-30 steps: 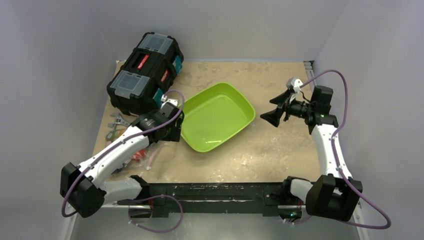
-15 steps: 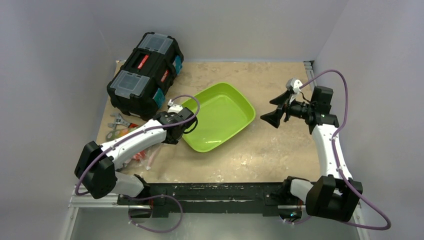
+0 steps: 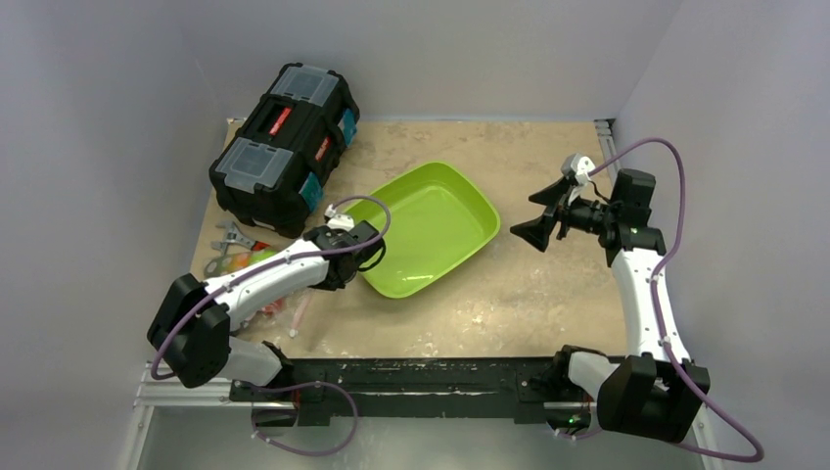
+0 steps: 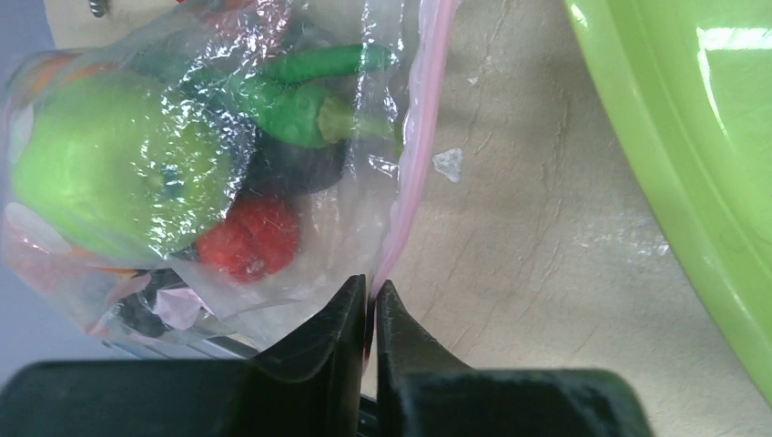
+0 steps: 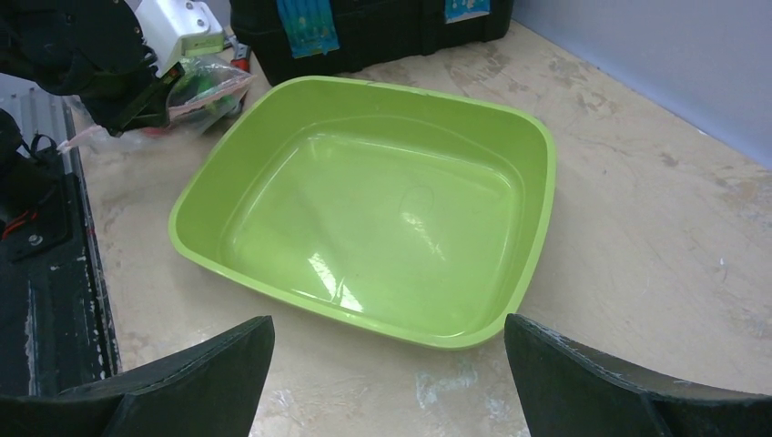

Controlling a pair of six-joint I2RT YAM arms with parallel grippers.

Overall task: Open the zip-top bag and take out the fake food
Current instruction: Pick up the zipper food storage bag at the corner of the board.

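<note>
The left pincer [image 4: 370,293] is pinching the pink zip strip [image 4: 421,146] of the bag [image 4: 319,246], which is lying on the table [image 4: 528,228] just left of the tray [image 4: 674,164]. The right pincer [image 5: 387,364] is hanging wide open, empty. Nothing is opened yet; all the food [image 4: 118,173] is sitting inside

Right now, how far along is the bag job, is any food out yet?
Done: nothing yet; the fake food sits inside the zip-top bag, and the green tray is empty. In hand: the left gripper pinches the pink zip strip; the right gripper hangs open, holding nothing. To do: pull the zip apart and take the food out.
</note>
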